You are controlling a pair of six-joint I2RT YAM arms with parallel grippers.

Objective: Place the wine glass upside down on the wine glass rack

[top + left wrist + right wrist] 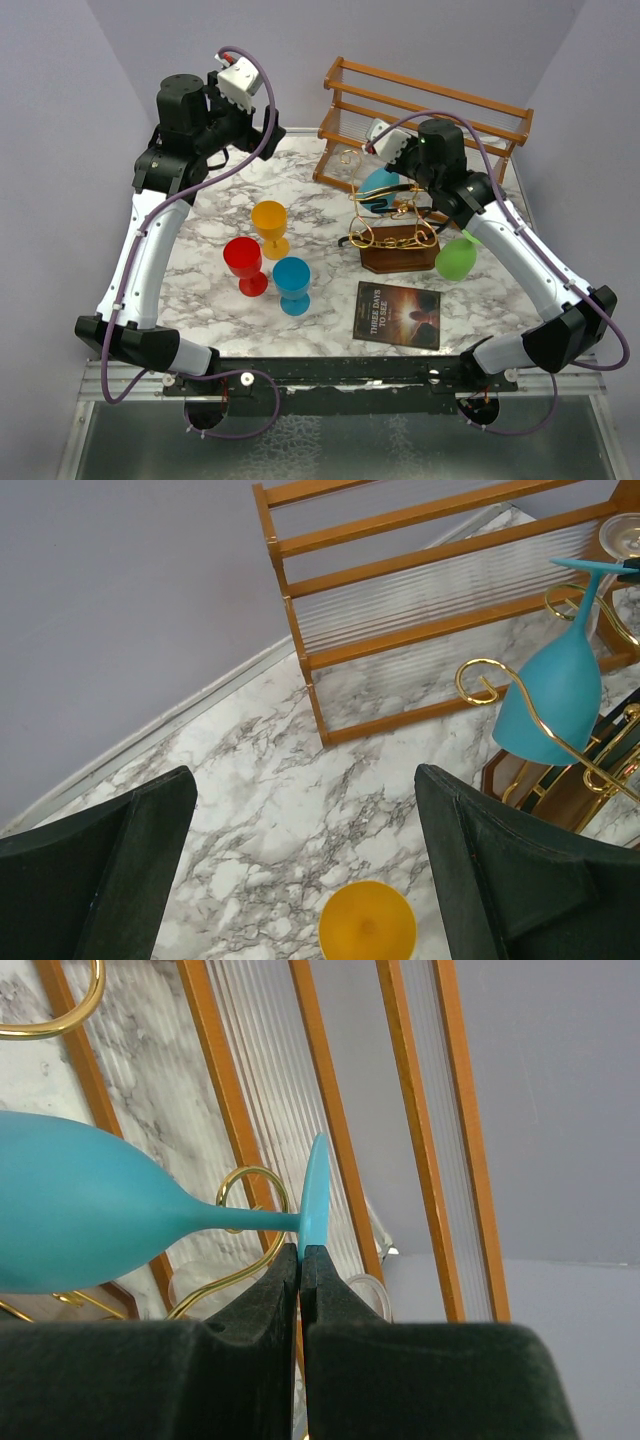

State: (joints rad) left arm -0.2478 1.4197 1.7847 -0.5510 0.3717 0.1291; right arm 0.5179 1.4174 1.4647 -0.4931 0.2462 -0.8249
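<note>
A teal wine glass (380, 188) hangs upside down and tilted among the gold wire loops of the wine glass rack (395, 236), which stands on a dark wooden base (398, 258). My right gripper (396, 163) is shut on the rim of the glass's foot (316, 1192), with its bowl (70, 1215) to the left and a gold loop (250, 1196) behind the stem. I cannot tell whether the wire bears the glass. The left wrist view shows the glass (550, 695) beside a gold curl (478, 680). My left gripper (258, 122) is open and empty, high over the table's back left.
An orange-brown slatted shelf (425, 112) stands behind the rack. A green glass (456, 258) hangs at the rack's right side. Yellow (270, 226), red (245, 264) and blue (293, 284) glasses stand upright mid-table. A dark book (398, 313) lies in front of the rack.
</note>
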